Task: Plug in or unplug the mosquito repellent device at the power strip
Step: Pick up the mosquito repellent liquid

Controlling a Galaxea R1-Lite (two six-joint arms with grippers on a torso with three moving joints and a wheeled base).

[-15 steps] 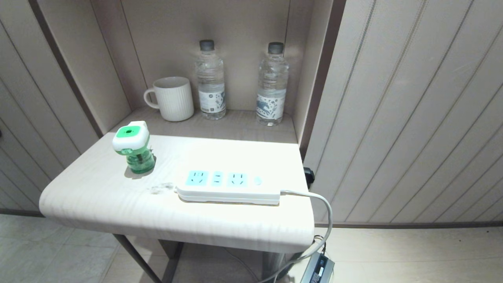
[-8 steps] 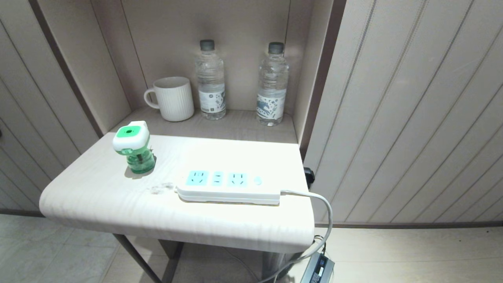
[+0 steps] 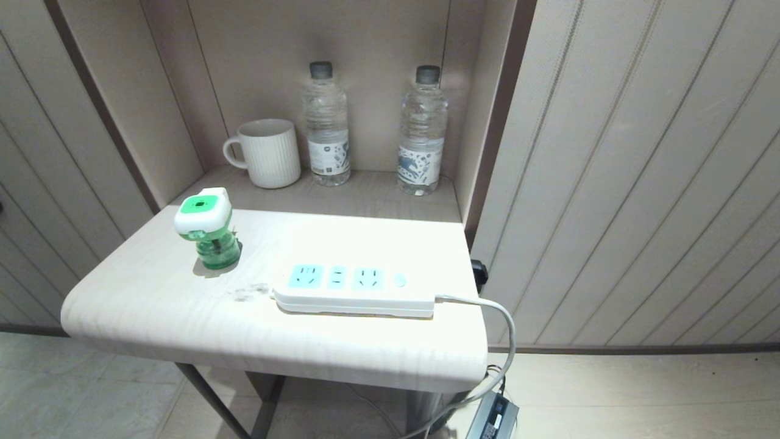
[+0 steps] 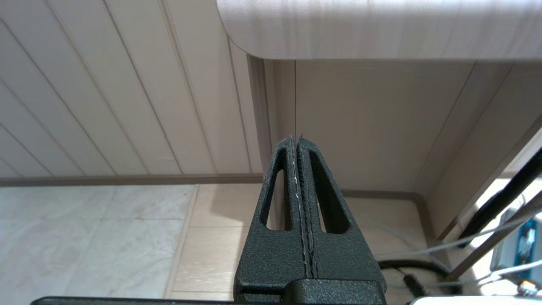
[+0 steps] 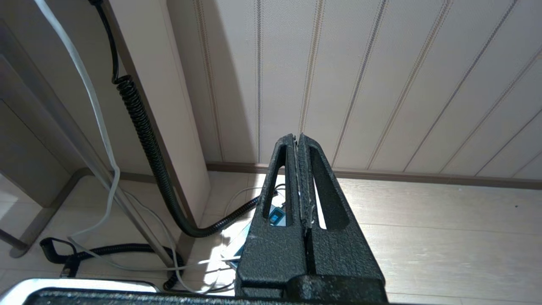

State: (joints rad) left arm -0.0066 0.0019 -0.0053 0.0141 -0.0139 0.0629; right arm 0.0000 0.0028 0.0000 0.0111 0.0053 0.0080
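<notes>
Green and translucent, the mosquito repellent device [image 3: 207, 230] stood upright on the left part of the pale wood-grain table [image 3: 152, 305], its white-and-green squarish head on top and tilted a little toward the left. It was unplugged, apart from the power strip [image 3: 353, 289], which lay flat to its right near the table's front edge, its long axis running left to right, with three light blue socket faces in a row and a round button at the right end. No object stood between the two. The strip's white cable [image 3: 503, 329] left the right end and dropped over the table edge toward the floor. Farther back in the recess stood a white ribbed mug [image 3: 268, 152] and two clear water bottles [image 3: 327, 125]. Neither arm showed in the head view. The left gripper [image 4: 296, 142] hung below the table's rounded edge with its fingers pressed together on nothing; the right gripper [image 5: 296, 140] was likewise closed and empty, low beside the panelled wall [image 5: 381, 84] above a coiled black cord [image 5: 139, 127].
</notes>
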